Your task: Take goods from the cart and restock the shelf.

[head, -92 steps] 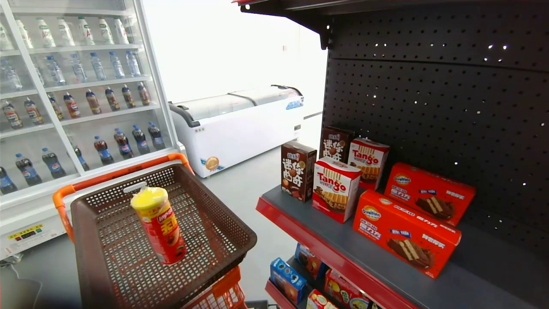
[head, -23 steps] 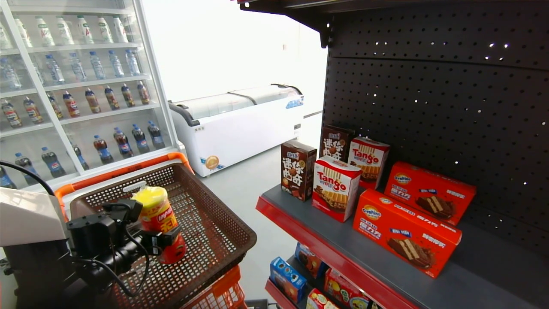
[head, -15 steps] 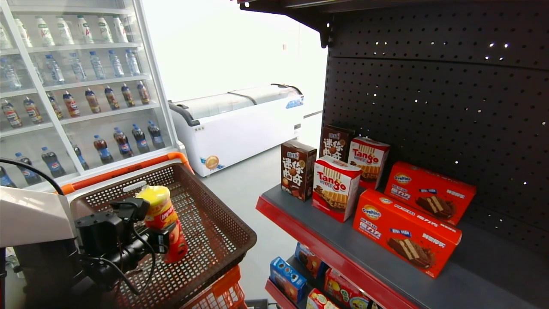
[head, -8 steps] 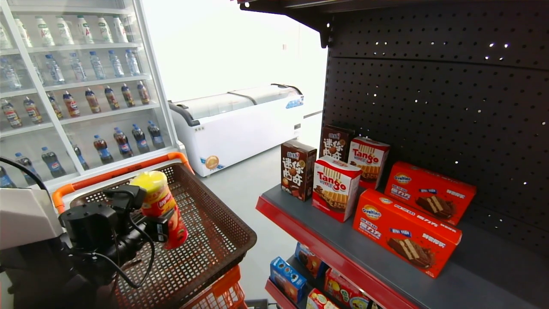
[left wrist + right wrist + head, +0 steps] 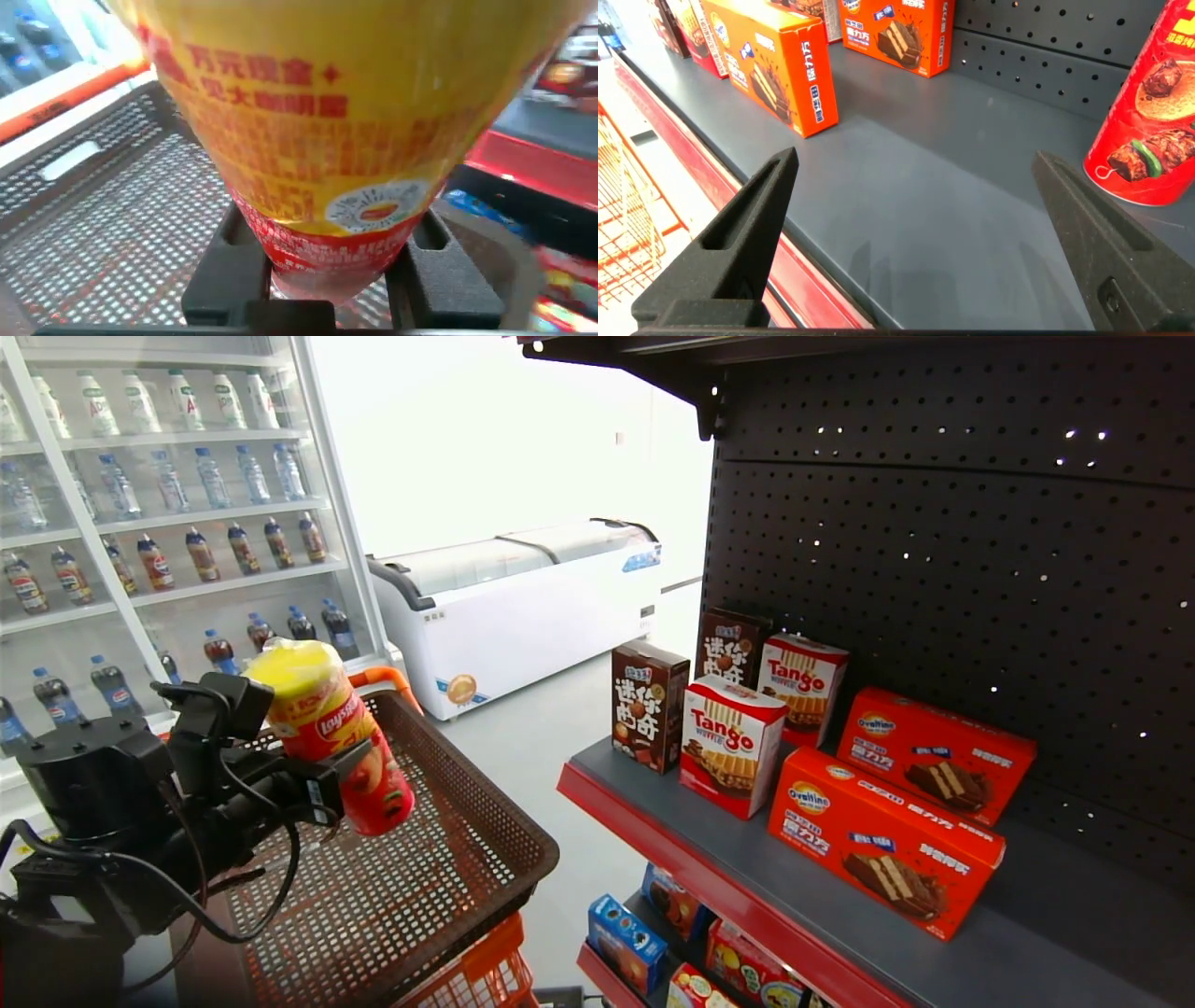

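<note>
**Chip canister gripped over the cart basket**

The chip canister (image 5: 331, 737), with a red body and a yellow lid, sits at about 9 o'clock in the head view. It is tilted, with the lid leaning toward 11 o'clock and the base toward 5 o'clock. The left claw (image 5: 301, 747) is closed on its middle, one black finger on each side. In the left wrist view the pads (image 5: 439, 280) press against the can's red lower part.

The base hangs over the mesh floor of the brown cart basket (image 5: 523, 845), while the lid is above the rim. The basket's orange handle (image 5: 387, 677) is just past the can at 1 o'clock from it.

The shelf (image 5: 672, 812), a grey board with a red front edge, fills the head view from 3 to 5 o'clock. It has a black pegboard (image 5: 934, 569) behind it. Three kinds of goods are on the board:
- two brown boxes (image 5: 649, 707), standing upright nearest the shelf's end
- two white-and-red wafer boxes (image 5: 730, 747), upright just beside them
- two orange-red boxes (image 5: 882, 840), lying at 4 o'clock

More packets (image 5: 625, 943) lie on the lower shelf at 6 o'clock.

The right claw (image 5: 915, 266) is spread wide and holds nothing — it hangs over a bare stretch of the shelf board. A second red canister (image 5: 1148, 121) stands upright on that board, well apart from the orange-red boxes.

A glass-door drinks cooler (image 5: 140, 523) stands at 10 o'clock and a white chest freezer (image 5: 523, 607) at 12 o'clock
</note>
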`<state>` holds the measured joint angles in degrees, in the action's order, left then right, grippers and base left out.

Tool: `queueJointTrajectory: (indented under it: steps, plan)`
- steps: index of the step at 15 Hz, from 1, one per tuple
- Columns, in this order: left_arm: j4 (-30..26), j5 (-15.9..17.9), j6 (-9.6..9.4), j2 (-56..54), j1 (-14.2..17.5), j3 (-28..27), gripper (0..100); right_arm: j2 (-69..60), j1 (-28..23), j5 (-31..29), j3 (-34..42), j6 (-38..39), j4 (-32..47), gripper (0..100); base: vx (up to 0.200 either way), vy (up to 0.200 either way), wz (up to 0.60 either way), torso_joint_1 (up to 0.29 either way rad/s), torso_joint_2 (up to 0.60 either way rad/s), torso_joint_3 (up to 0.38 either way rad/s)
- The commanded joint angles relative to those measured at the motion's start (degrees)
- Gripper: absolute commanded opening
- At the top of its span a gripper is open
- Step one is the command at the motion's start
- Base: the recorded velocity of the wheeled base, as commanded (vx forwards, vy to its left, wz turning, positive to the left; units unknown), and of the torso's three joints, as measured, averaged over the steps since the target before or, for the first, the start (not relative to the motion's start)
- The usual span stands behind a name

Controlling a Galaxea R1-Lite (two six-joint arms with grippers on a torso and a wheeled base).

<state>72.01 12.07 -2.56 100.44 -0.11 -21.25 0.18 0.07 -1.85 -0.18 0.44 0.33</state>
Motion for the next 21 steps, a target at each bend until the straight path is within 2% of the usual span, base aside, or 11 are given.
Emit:
queueJointTrajectory:
  steps: [1, 2, 4, 8, 9, 13, 14, 16, 17, 19, 21]
  plan:
    - [-2.40, 1.64, 1.24, -6.75, -2.00, -0.37, 0, -0.01, 0.01, 0.01, 0.01, 0.00, 0.02, 100, 0.000, 0.000, 0.00, 0.000, 0.00, 0.000]
    - [-4.60, 3.49, 2.65, -8.94, -3.49, -0.37, 0, -0.01, 0.01, 0.01, 0.01, 0.00, 0.02, 100, 0.000, 0.000, 0.00, 0.000, 0.00, 0.000]
    - [-6.36, 5.42, 2.56, -11.93, -4.99, -0.64, 0, -0.01, 0.01, 0.01, 0.01, 0.00, 0.02, 100, 0.000, 0.000, 0.00, 0.000, 0.00, 0.000]
    - [-9.43, 8.23, 2.38, -13.78, -5.43, -2.92, 0, -0.01, 0.01, 0.01, 0.01, 0.00, 0.02, 100, 0.000, 0.000, 0.00, 0.000, 0.00, 0.000]
    - [-9.52, 9.82, 2.38, -13.78, -5.43, -4.50, 0, -0.01, 0.01, 0.01, 0.01, 0.00, 0.02, 100, 0.000, 0.000, 0.00, 0.000, 0.00, 0.000]
    - [-10.57, 12.54, 3.61, -15.89, -8.94, -6.70, 0, -0.01, 0.01, 0.01, 0.01, 0.00, 0.02, 100, 0.000, 0.000, 0.00, 0.000, 0.00, 0.000]
    - [-14.09, 12.80, 6.25, -19.23, -12.99, -6.17, 0, -0.01, 0.01, 0.01, 0.01, 0.00, 0.02, 100, 0.000, 0.000, 0.00, 0.000, 0.00, 0.000]
    - [-22.53, 12.63, 6.87, -24.33, -17.38, -6.96, 0, -0.01, 0.01, 0.18, 0.01, -0.18, 0.02, 100, 0.000, 0.000, 0.00, 0.000, 0.00, 0.000]
    - [-28.33, 12.54, 6.08, -27.31, -19.49, -7.76, 0, -0.01, 0.01, 0.45, 0.01, -0.61, 0.11, 100, 0.000, 0.000, 0.00, 0.000, 0.00, 0.000]
    - [-39.05, 12.54, 3.09, -31.71, -22.48, -9.25, 0, -0.01, 0.01, 0.45, 0.01, -0.35, 0.02, 100, 0.000, 0.000, 0.00, 0.000, 0.00, 0.000]
    - [-43.01, 12.72, 2.21, -33.20, -24.15, -9.51, 0, -0.01, 0.01, 0.45, 0.01, -0.35, 0.02, 100, 0.000, 0.000, 0.00, 0.000, 0.00, 0.000]
